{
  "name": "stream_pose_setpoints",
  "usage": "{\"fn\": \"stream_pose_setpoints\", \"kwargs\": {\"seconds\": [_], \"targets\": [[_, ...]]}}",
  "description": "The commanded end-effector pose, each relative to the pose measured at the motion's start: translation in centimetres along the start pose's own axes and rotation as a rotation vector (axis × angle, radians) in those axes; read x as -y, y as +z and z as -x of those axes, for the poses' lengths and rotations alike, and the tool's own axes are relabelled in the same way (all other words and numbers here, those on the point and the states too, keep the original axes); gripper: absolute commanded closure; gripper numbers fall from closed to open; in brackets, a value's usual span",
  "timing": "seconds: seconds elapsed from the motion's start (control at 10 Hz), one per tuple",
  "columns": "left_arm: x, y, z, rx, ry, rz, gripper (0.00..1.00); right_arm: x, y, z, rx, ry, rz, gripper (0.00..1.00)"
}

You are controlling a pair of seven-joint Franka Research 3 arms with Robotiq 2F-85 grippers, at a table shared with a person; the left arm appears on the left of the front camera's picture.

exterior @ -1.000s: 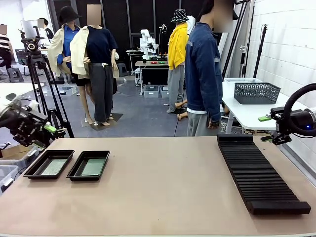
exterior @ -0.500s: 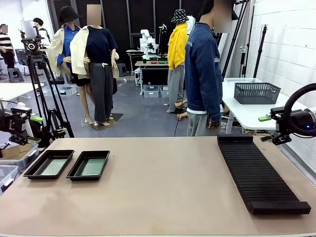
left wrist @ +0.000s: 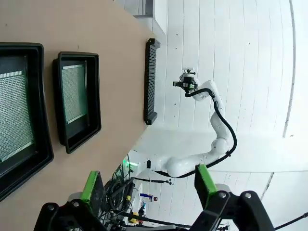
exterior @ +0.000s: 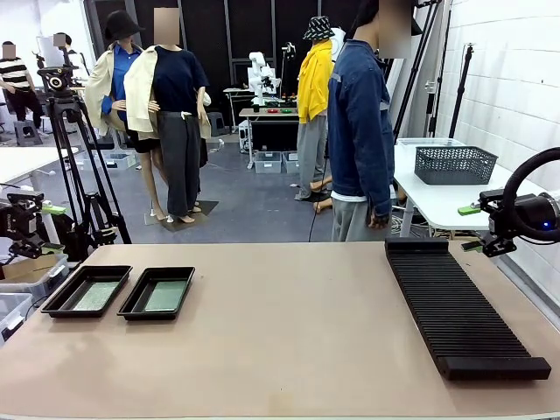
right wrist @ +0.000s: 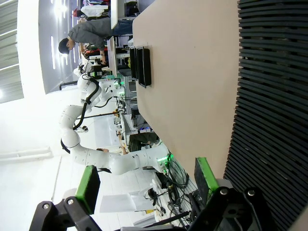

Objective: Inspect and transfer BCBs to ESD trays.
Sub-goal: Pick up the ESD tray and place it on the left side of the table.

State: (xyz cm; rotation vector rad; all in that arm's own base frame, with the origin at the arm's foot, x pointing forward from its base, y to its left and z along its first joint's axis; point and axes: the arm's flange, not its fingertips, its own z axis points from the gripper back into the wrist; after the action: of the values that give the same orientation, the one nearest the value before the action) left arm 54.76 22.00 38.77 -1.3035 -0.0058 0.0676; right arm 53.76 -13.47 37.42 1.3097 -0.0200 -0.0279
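Two glossy black ESD trays (exterior: 61, 302) (exterior: 136, 306) lie side by side on the table's left part. A green BCB rests flat in each, one (exterior: 94, 296) in the left tray and one (exterior: 164, 297) in the right. The left wrist view looks down on both trays (left wrist: 45, 110) (left wrist: 96, 96) and their BCBs (left wrist: 14, 115) (left wrist: 73, 94). My left gripper (exterior: 51, 229) (left wrist: 148, 185) hangs open and empty off the table's left edge, above and behind the trays. Off the right edge, my right gripper (exterior: 471, 228) (right wrist: 147, 187) is open and empty too.
A long ribbed black rack (exterior: 459, 306) (right wrist: 274, 96) lies along the table's right side. A mannequin in a denim jacket (exterior: 360, 131) stands behind the far edge. A grey mesh basket (exterior: 455, 164) sits on a white side table beyond.
My left arm has drawn back to the left, away from the table, and its gripper has levelled out. The right arm, trays and boards have not moved.
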Motion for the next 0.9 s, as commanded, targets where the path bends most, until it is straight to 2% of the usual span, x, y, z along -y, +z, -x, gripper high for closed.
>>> {"fn": "stream_pose_setpoints", "kwargs": {"seconds": [0.0, 0.8], "targets": [[-0.19, -0.05, 0.08, 0.008, 0.005, -0.006, 0.0, -0.24, -0.29, 0.18, 0.008, -0.012, 0.009, 0.0], [-0.19, -0.05, 0.08, 0.008, 0.005, -0.006, 0.0, -0.24, -0.29, 0.18, 0.008, -0.012, 0.009, 0.0]]}}
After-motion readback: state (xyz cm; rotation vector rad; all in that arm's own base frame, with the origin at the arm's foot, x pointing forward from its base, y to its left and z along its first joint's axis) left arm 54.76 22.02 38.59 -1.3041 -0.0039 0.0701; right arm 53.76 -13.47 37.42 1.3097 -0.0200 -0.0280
